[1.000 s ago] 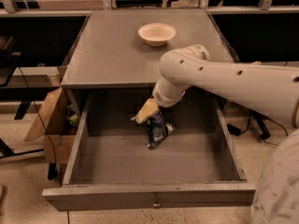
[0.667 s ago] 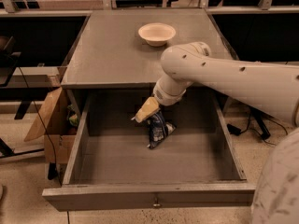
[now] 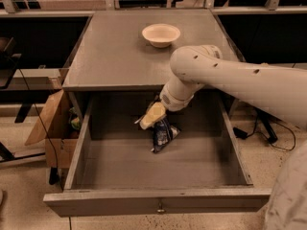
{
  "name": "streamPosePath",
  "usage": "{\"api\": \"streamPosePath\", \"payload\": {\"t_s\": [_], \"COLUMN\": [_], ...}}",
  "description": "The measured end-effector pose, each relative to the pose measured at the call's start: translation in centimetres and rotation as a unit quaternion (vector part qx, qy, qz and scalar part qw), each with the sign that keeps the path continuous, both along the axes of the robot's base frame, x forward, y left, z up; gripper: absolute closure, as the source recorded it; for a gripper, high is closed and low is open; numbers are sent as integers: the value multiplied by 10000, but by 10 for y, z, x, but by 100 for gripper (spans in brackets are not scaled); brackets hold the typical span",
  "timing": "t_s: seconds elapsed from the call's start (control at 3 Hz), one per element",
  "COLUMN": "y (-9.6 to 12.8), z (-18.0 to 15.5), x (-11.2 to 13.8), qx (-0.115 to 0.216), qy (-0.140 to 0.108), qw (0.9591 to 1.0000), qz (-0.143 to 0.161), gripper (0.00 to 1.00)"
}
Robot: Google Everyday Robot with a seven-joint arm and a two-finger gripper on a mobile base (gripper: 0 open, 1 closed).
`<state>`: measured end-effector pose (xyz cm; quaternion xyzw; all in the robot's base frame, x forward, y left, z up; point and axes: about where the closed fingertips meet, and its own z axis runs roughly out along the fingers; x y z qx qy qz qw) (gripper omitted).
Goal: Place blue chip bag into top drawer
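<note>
The top drawer (image 3: 120,169) is pulled wide open below the grey table top, its small metal knob (image 3: 159,208) at the front centre. The blue chip bag (image 3: 163,134) is inside the drawer, near the middle of its back half, standing tilted on the drawer floor. My gripper (image 3: 152,116), with cream tips, is inside the drawer just above and left of the bag's top end, right against it. I cannot tell whether it still grips the bag. The pale arm reaches in from the right.
A cream round bowl (image 3: 161,34) sits on the table top (image 3: 110,56) at the back. A brown cardboard box (image 3: 50,128) stands on the floor left of the drawer. Cables (image 3: 268,128) lie on the floor at the right.
Almost nothing has moved. The arm has shifted very slightly; the gripper and the bag stay at the same place in the drawer.
</note>
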<state>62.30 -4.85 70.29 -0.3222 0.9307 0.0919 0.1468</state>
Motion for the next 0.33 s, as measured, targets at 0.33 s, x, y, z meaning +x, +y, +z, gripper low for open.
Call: {"api": "streamPosePath", "payload": {"t_s": [0.33], "y": [-2], "z": [-3], "x": [0], "qx": [119], "qy": [-15], "qw": [9999], "qz": [77], "gripper": [0]}}
